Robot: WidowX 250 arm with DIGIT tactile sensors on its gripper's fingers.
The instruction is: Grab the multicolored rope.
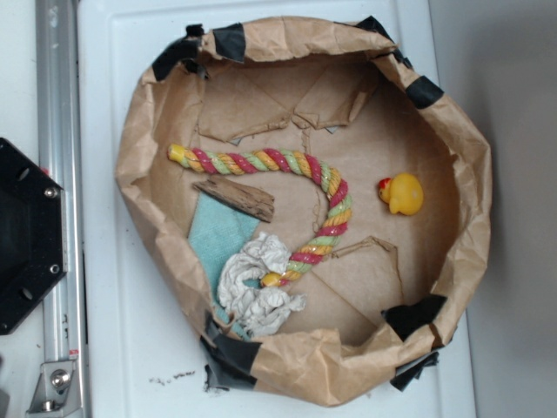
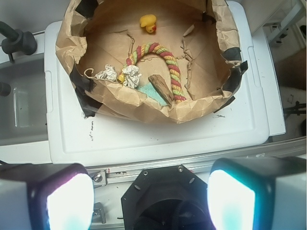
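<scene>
- Nearest to the wrist camera, the gripper (image 2: 151,191) shows as two bright, blurred fingers (image 2: 69,201) at the bottom corners, spread wide apart with nothing between them; it does not show in the exterior view.
- Just beyond it sits the black base plate (image 2: 160,194) on a metal rail (image 2: 201,160), well short of the bin.
- Past that, a white plastic lid (image 2: 158,136) carries a crumpled brown paper bin (image 2: 192,108) patched with black tape (image 2: 231,53).
- Inside the bin, along its near wall, a brown wood piece (image 2: 160,87) lies on a teal cloth (image 2: 152,91), with a wrinkly white cloth (image 2: 130,75) just beside them.
- Next comes the multicolored rope (image 2: 165,55), a thick twisted cord striped red-pink, yellow and light green, lying flat on the paper floor in a hook-shaped arc.
- One end of the rope (image 1: 335,196) is yellow and rests on the white cloth (image 1: 257,287); the other yellow end lies past the wood piece (image 1: 235,198), toward the bin wall.
- Its straight stretch runs just beside the wood piece; I cannot tell whether they touch.
- Farthest from the gripper, a yellow rubber duck (image 2: 148,22) sits apart from the rope, outside its curved bend.
</scene>
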